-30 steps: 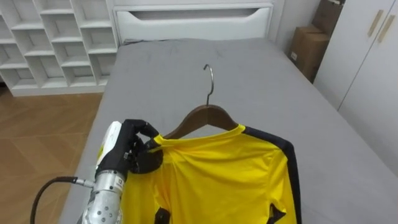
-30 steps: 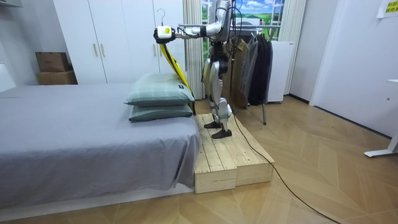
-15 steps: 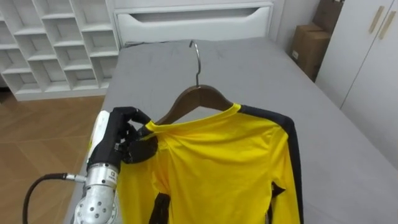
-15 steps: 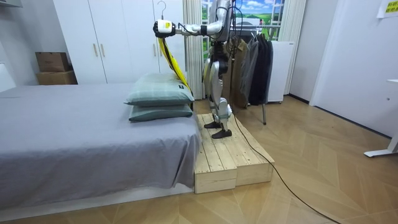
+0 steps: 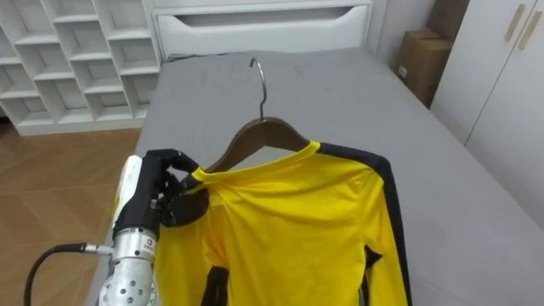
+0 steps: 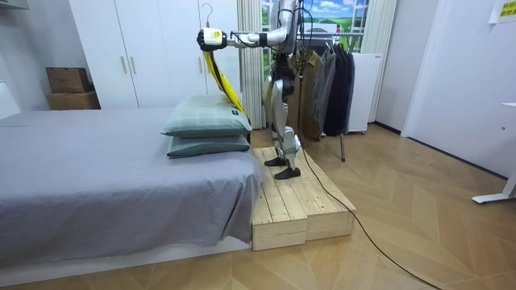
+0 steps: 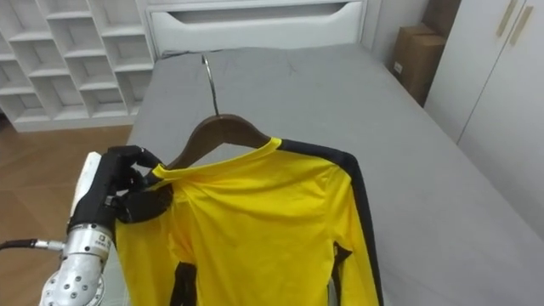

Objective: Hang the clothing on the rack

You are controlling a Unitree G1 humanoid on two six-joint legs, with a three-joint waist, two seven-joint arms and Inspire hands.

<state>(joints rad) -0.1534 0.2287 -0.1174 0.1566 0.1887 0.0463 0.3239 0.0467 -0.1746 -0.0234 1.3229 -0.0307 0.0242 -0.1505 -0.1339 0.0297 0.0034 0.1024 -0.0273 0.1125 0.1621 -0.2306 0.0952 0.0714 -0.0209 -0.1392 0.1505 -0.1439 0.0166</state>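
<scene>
A yellow shirt [image 5: 297, 221] with dark sleeve trim hangs on a brown wooden hanger [image 5: 255, 136] whose metal hook [image 5: 257, 81] points up. My left hand [image 5: 161, 191] is shut on the hanger's left shoulder end, with the shirt's cloth under its fingers, and holds it in the air over the grey bed [image 5: 340, 93]. In the room view I stand on a wooden platform [image 6: 298, 201] at the bed's foot end, and that hand [image 6: 210, 37] is raised at chest height with the shirt [image 6: 219, 76] dangling below it.
White cubby shelves [image 5: 68, 59] stand beyond the bed on the left; a cardboard box [image 5: 421, 64] and white wardrobe doors [image 5: 501, 85] are on the right. Two pillows [image 6: 205, 129] lie on the bed under the shirt. Dark garments hang on a rack [image 6: 326, 80] behind me.
My left hand has lifted the hanger and shirt a little higher and drawn them leftward in the eye view; the grip is the same.
</scene>
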